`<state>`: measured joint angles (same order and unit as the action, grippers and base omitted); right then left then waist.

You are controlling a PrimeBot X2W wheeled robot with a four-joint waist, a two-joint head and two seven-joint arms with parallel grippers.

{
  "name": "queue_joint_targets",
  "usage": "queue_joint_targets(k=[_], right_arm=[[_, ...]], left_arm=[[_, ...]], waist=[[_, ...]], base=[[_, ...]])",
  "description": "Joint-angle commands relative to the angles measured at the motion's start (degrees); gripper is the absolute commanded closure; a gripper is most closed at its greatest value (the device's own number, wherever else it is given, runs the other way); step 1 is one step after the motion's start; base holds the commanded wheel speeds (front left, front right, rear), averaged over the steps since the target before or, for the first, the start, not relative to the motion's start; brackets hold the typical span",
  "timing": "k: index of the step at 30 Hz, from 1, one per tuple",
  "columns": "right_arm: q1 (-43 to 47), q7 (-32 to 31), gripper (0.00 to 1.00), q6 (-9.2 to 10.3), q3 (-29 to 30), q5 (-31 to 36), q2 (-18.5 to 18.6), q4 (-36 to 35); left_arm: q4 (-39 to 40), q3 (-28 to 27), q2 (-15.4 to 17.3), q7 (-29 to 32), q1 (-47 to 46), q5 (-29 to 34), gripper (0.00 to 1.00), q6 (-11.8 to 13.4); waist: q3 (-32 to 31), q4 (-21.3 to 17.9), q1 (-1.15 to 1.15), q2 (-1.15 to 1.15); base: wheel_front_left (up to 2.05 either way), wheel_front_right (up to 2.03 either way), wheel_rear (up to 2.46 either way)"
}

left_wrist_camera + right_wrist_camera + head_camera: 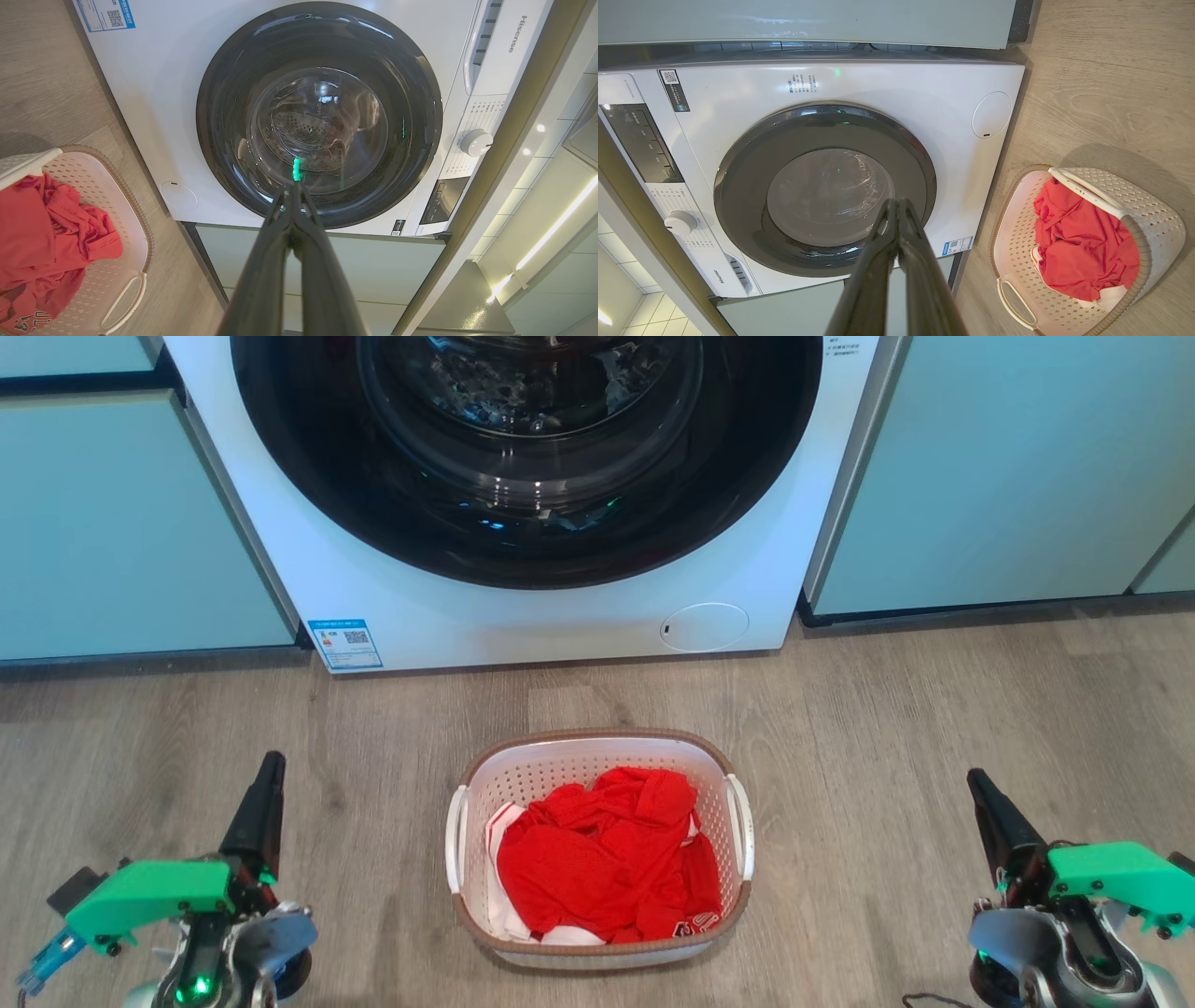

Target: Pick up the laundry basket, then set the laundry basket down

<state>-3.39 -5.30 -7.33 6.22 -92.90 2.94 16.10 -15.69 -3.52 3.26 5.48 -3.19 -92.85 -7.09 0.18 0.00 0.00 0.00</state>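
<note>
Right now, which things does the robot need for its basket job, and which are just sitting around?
For the job:
laundry basket, on the floor between the arms
left gripper, shut, off to one side of it
right gripper, shut, off to the other side

Just there:
red clothes, heaped inside the basket
washing machine
pale green cabinets
wooden floor

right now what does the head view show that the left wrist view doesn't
Head view adds the right tool and the whole basket, standing on the floor between the two tools. Left wrist view adds the washer's dial and dark control panel. Both share the washer door, the blue label, the red clothes and the shut left tool.
</note>
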Motion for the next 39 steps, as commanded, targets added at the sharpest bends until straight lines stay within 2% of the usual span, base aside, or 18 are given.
queue_joint_targets(k=[1, 39], right_arm=[[-2.7, -0.3, 1.00, -0.16, -0.8, -0.2, 0.8, -2.1], [-2.7, -0.7, 1.00, -0.16, -0.4, 0.2, 0.4, -2.1]], left_arm=[[1.7, -2.1, 0.3, 0.3, -2.9, -0.1, 1.00, -0.4], [1.7, -2.5, 0.0, 0.6, -2.9, 0.2, 1.00, -0.4]], waist=[[0.0, 0.0, 0.00, 0.00], [0.0, 0.0, 0.00, 0.00]], base=[[0.00, 0.00, 0.00], [0.00, 0.00, 0.00]])
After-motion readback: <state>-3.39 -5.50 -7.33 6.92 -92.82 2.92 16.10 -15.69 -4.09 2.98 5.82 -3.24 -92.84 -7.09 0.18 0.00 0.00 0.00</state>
